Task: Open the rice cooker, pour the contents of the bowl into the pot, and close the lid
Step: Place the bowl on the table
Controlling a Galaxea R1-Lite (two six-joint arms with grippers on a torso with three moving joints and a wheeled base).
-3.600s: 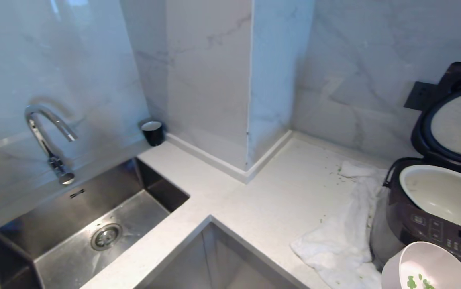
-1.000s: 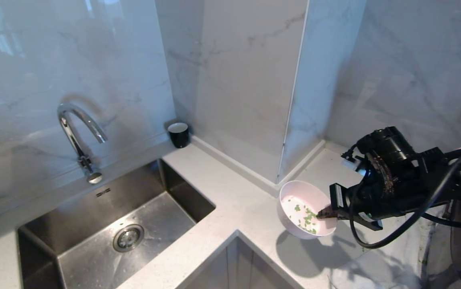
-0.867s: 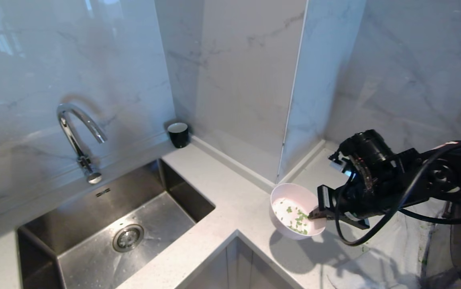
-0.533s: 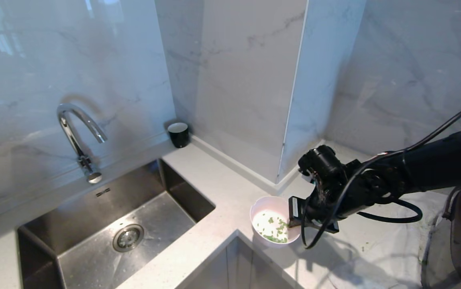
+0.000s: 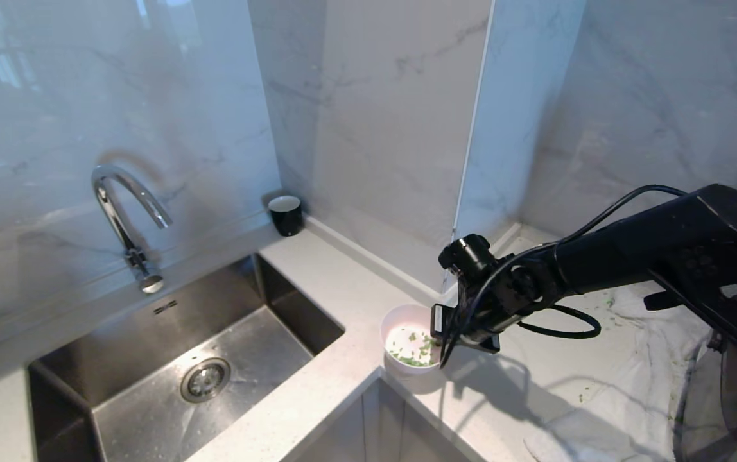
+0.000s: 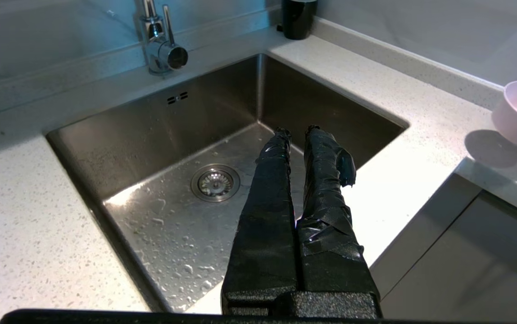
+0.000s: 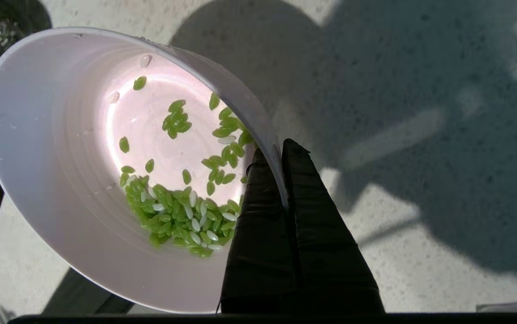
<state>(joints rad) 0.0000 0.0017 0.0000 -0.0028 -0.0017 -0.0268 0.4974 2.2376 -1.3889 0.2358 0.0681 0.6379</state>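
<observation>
You have no readable writing anywhere here. The bowl sits low at centre of the head view, holding green and white grains. Your right gripper is pinched on its rim. Your left gripper, jaws together, hangs over the sink. A black cup stands beyond.

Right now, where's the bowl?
Head view, centre-right: the bowl is pinched by its rim in the right gripper, above the counter corner right of the sink.
</observation>
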